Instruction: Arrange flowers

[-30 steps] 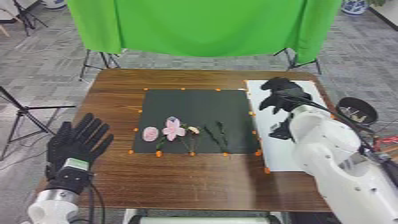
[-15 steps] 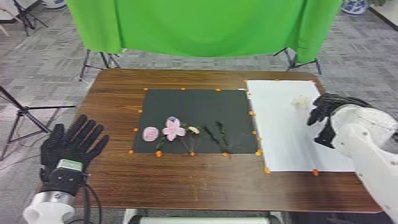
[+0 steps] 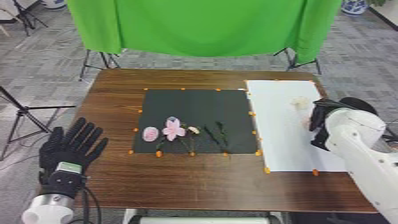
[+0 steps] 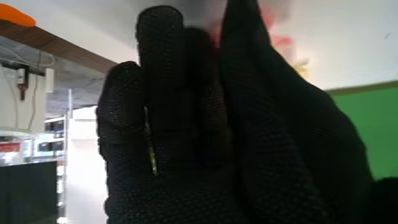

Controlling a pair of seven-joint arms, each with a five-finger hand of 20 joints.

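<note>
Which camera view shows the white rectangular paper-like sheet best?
The head view: most of the white sheet is visible from above, including its far left corner. The right wrist view catches parts of it behind the black-gloved right hand.

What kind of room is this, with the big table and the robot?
Probably a robotics lab or test space: a green cloth hangs like a backdrop, tripods stand around, and orange dots mark out the dark mat on the table.

Behind the straight fingers of the right hand point(image 3: 327, 108), a blurred pink thing point(image 4: 283, 44) and green cloth point(image 4: 378, 132) were partly hidden.
</note>
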